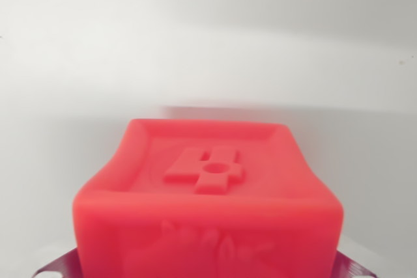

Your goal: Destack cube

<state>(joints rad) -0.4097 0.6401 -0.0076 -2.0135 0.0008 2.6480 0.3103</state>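
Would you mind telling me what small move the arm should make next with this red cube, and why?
Probably a short, slow lift straight up. The red cube fills the lower wrist view, close between the metal fingertips, so it looks gripped, though the contact is hidden. No lower cube is visible, so I cannot confirm it has cleared the stack.

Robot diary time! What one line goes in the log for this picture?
view: wrist | object: red cube close below camera, raised emblem on top face | gripper: metal fingertips at both lower corners beside cube | grasp: cannot tell | background: plain white surface
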